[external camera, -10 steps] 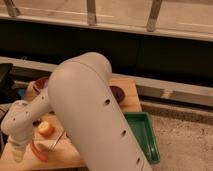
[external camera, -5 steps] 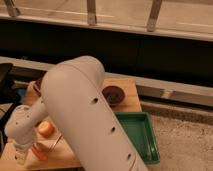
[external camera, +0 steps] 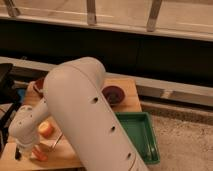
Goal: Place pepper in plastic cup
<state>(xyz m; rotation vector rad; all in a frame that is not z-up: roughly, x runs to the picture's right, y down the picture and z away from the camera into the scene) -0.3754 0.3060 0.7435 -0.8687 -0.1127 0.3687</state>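
Clearly the step in hand is the pickup. The hand [external camera: 26,150], low over the front-left corner of the worktop [external camera: 127,102], would do best to settle squarely across the middle of the pepper [external camera: 39,155]. It should close gently so the smooth skin does not squirt sideways, then lift straight up before travelling anywhere. From where I stand I cannot tell whether the hand is open or closed.

The pepper lies flat on the wood at that front-left corner, just beside the hand. It is slender, red-orange and smooth-looking. A round orange fruit [external camera: 46,129] sits close behind it, so the approach should keep clear of that. What may be the plastic cup [external camera: 20,93] shows as a bluish shape near the back-left corner; I can't be sure.
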